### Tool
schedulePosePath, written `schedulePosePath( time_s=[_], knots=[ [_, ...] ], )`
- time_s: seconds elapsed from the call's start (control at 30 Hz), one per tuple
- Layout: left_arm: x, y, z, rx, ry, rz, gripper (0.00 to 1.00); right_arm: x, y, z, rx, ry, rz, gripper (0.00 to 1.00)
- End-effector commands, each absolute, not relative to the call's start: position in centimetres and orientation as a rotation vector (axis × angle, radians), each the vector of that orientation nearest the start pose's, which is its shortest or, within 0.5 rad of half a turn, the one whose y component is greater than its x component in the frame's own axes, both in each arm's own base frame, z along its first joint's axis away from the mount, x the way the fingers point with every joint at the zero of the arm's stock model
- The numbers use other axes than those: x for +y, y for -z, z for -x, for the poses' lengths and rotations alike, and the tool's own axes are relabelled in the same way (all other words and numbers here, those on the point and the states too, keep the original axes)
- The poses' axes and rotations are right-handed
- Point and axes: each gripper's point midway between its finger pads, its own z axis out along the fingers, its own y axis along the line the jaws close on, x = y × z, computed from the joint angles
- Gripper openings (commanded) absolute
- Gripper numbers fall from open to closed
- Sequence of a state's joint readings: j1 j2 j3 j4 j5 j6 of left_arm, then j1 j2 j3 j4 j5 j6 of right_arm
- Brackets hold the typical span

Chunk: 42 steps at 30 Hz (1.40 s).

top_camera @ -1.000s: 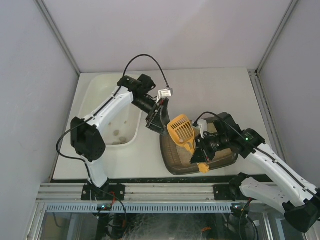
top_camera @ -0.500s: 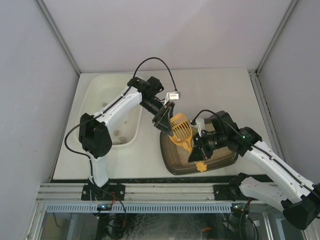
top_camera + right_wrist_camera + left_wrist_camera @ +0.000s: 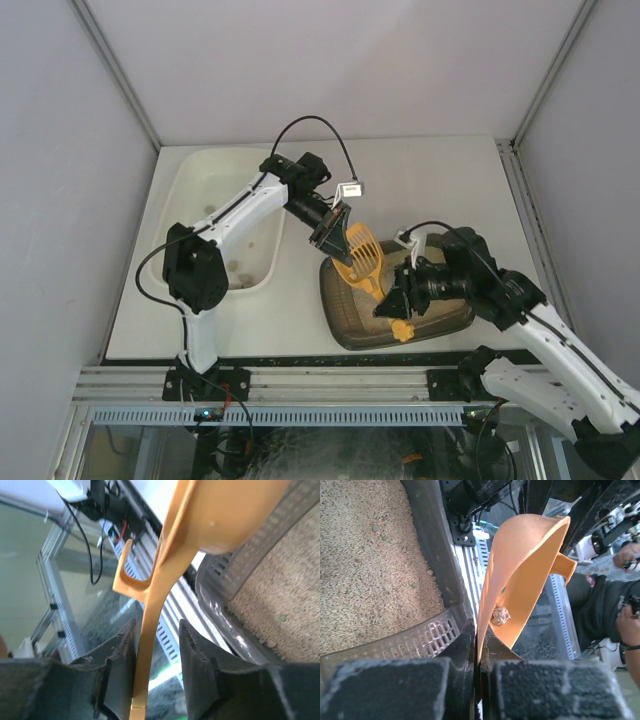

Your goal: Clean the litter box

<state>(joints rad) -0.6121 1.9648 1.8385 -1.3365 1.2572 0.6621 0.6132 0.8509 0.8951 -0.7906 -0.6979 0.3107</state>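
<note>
Handing over scoop (image 3: 360,252): left fingers (image 3: 460,690) just clamped on rim; right fingers (image 3: 120,675) parting off handle (image 3: 150,630). Right likely regrips handle next.

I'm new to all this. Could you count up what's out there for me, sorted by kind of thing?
Arms: 2
Litter box: 1
Tub: 1
Scoop: 1
Clump in the scoop: 1
Total: 6
</note>
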Motion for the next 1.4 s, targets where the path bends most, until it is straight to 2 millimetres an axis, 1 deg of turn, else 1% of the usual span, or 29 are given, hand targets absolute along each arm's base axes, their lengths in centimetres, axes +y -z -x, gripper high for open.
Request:
schedulePosePath(
  time_s=[0.0,0.07,0.17,0.23,0.33,0.4,0.47,0.53,0.57,0.6,0.63,0.67,0.7,0.73,0.77,0.83,0.97,1.1,1.23,1.27,1.37],
  knots=[
    [-33.6,-26.3,-18.3,1.896,2.017,-1.396,0.00,21.8,-24.5,-12.9,2.136,-1.230,0.403,0.38],
    [-33.5,-25.9,-18.2,1.913,2.028,-1.385,0.00,21.6,-24.6,-13.1,2.097,-1.239,0.271,0.41],
    [-33.5,-25.3,-18.2,1.937,2.039,-1.374,0.00,21.4,-24.1,-13.0,2.064,-1.239,0.117,0.42],
    [-33.5,-24.9,-18.2,1.957,2.041,-1.370,0.00,21.6,-23.7,-12.8,2.051,-1.235,0.071,0.43],
    [-33.4,-23.9,-18.4,1.995,2.026,-1.370,0.00,22.6,-23.1,-12.6,2.069,-1.200,0.045,0.43],
    [-33.4,-23.2,-18.7,2.019,1.999,-1.379,0.00,23.7,-22.8,-12.2,2.092,-1.194,0.057,0.43],
    [-33.4,-22.5,-19.2,2.052,1.966,-1.374,0.00,24.8,-22.7,-11.6,2.119,-1.197,0.074,0.44],
    [-33.4,-21.9,-19.9,2.074,1.936,-1.356,0.00,25.6,-22.5,-11.5,2.135,-1.198,0.057,0.46],
    [-33.5,-21.5,-20.2,2.095,1.907,-1.346,0.00,25.8,-22.5,-11.6,2.138,-1.200,0.046,0.53],
    [-33.6,-21.2,-20.7,2.102,1.865,-1.336,0.00,25.9,-22.6,-11.7,2.140,-1.199,0.034,0.56],
    [-33.7,-20.8,-21.3,2.124,1.811,-1.311,0.00,25.7,-22.7,-11.8,2.143,-1.184,0.021,0.57],
    [-34.1,-20.6,-22.3,2.130,1.749,-1.264,0.00,25.4,-22.8,-11.9,2.143,-1.170,0.010,0.67],
    [-34.1,-20.1,-22.7,2.134,1.696,-1.226,0.00,25.0,-23.0,-12.1,2.139,-1.151,-0.001,0.81],
    [-34.1,-20.1,-23.2,2.124,1.651,-1.191,0.00,24.5,-23.1,-12.2,2.138,-1.131,-0.012,0.92],
    [-34.1,-20.5,-23.5,2.100,1.622,-1.168,0.00,24.1,-23.1,-12.2,2.139,-1.118,-0.015,0.96],
    [-34.1,-21.1,-24.0,2.091,1.603,-1.141,0.00,23.7,-23.1,-12.1,2.141,-1.111,-0.014,0.97],
    [-33.9,-21.4,-24.8,2.115,1.647,-1.113,0.00,22.8,-22.3,-11.7,2.166,-1.073,0.000,0.97],
    [-33.8,-21.6,-24.9,2.112,1.653,-1.104,0.00,21.5,-21.5,-11.3,2.155,-1.063,-0.018,0.95],
    [-33.5,-22.1,-25.2,2.109,1.662,-1.085,0.00,20.0,-20.4,-11.2,2.144,-1.056,-0.064,0.89],
    [-33.4,-22.2,-25.5,2.109,1.672,-1.068,0.00,19.7,-20.3,-11.2,2.134,-1.061,-0.074,0.86],
    [-33.2,-22.3,-25.6,2.105,1.684,-1.052,0.00,18.9,-20.3,-11.5,2.089,-1.065,-0.123,0.84]
  ],
)
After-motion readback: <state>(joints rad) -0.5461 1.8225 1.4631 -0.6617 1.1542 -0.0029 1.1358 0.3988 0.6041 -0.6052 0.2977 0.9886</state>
